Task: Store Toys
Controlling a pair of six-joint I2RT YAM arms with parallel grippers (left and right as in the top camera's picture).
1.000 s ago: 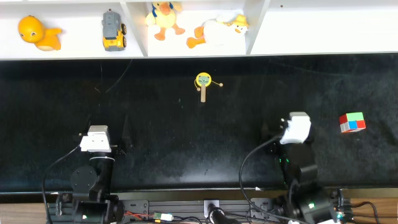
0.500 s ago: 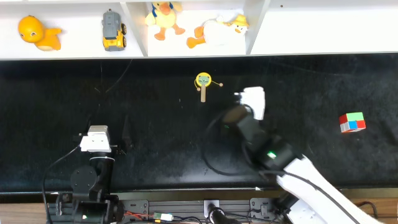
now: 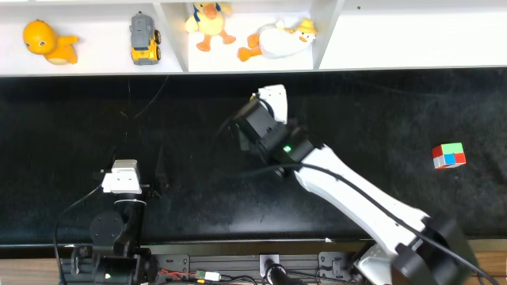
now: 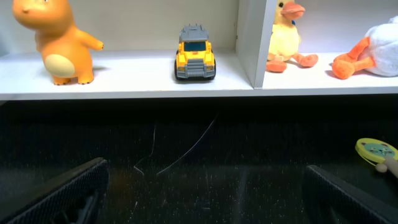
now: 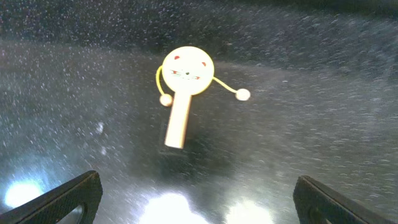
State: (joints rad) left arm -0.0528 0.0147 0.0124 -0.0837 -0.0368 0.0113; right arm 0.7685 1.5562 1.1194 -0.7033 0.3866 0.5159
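The rattle drum (image 5: 185,93) lies flat just before the shelf (image 3: 396,39), the right gripper (image 5: 196,183) spread wide above it; closing off-centre could catch a dangling bead (image 5: 242,94) and flick it away.

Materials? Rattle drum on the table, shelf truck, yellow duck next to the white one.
Rattle drum: probably wood, pale matte handle, painted face disc. Truck: likely hard plastic, smooth yellow-and-grey shell. Yellow duck: plush fabric, fuzzy soft outline.
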